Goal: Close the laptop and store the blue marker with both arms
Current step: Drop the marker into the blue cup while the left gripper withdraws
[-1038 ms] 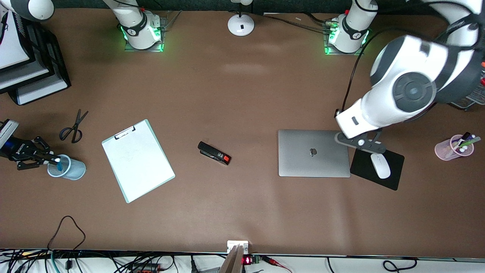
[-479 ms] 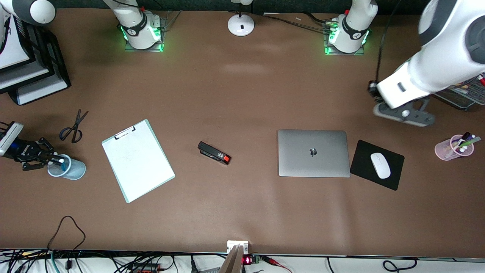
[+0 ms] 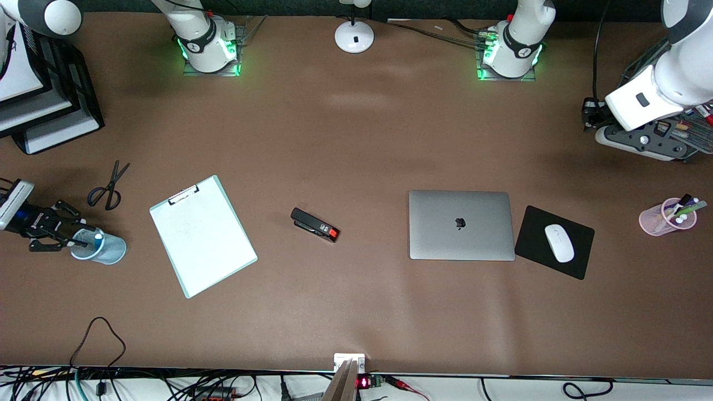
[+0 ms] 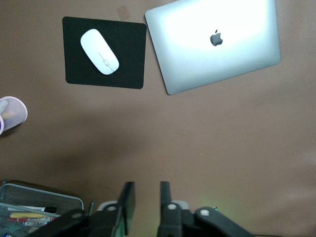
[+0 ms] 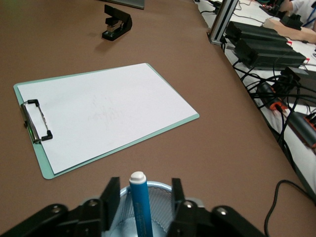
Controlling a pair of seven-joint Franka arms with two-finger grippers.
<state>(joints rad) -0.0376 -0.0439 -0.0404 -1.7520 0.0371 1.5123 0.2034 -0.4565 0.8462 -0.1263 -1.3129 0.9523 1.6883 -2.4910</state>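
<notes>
Now, status at this moment, noted from beside the rig.

Laptop: the laptop [image 3: 461,225] lay flat on the surface [image 3: 356,145] with its lid down and the logo facing up, just beside the black mouse pad [image 3: 554,242] carrying the white mouse [image 3: 558,243]. I judged the closing half of the task done.

Blue marker: the blue marker [image 5: 140,205] stood upright in the pale blue mesh cup [image 3: 99,247] at the right arm's end of the surface, whitish cap end up. It looked already lowered into the cup.

Right gripper: the right gripper [image 3: 66,234] was at the cup's rim, jaws parted to either side of the marker; in the right wrist view a gap showed on both sides of the barrel, so I read it as let go, not gripped.

Left gripper: the left gripper [image 4: 146,207] hung over bare surface near the wire basket [image 4: 34,207] at the left arm's end, jaws narrow with a small gap and holding nothing.

Bystanders: clipboard [image 3: 203,235], stapler [image 3: 315,224], scissors [image 3: 108,186] and pink cup [image 3: 667,216] of pens were apart from both grippers.

Remaining: by my judgement only pulling the right gripper clear of the cup; nothing else appeared outstanding.
</notes>
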